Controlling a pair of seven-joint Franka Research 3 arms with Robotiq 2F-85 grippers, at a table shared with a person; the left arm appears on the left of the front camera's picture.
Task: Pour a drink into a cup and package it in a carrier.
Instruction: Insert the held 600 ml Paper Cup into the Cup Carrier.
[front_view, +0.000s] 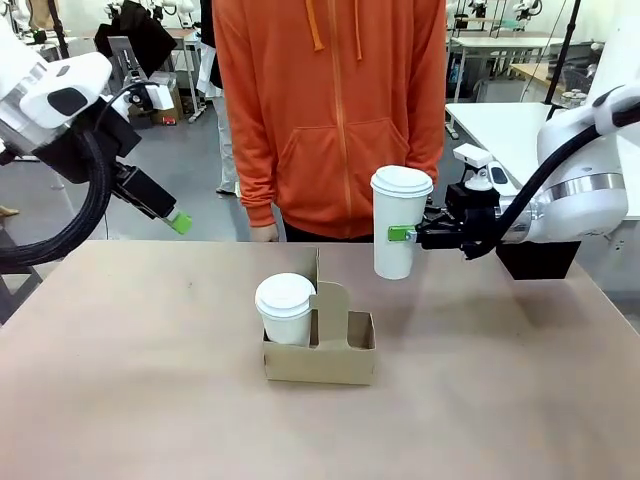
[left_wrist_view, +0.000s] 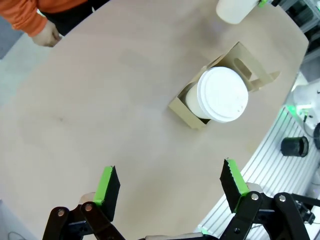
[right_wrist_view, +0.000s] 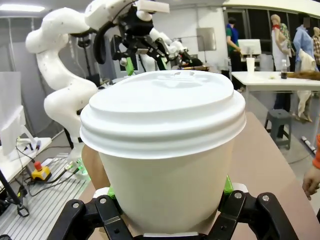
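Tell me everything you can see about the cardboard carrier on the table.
The carrier is a small brown cardboard box standing upright near the middle of the table. An upright handle panel with a cut-out slot divides it into two pockets. The pocket on the robot's left holds a white lidded cup; the other looks empty. No gripper or hand touches it.

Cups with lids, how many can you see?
2. One cup sits in the carrier's left pocket. The other cup is held in the air by the right tool.
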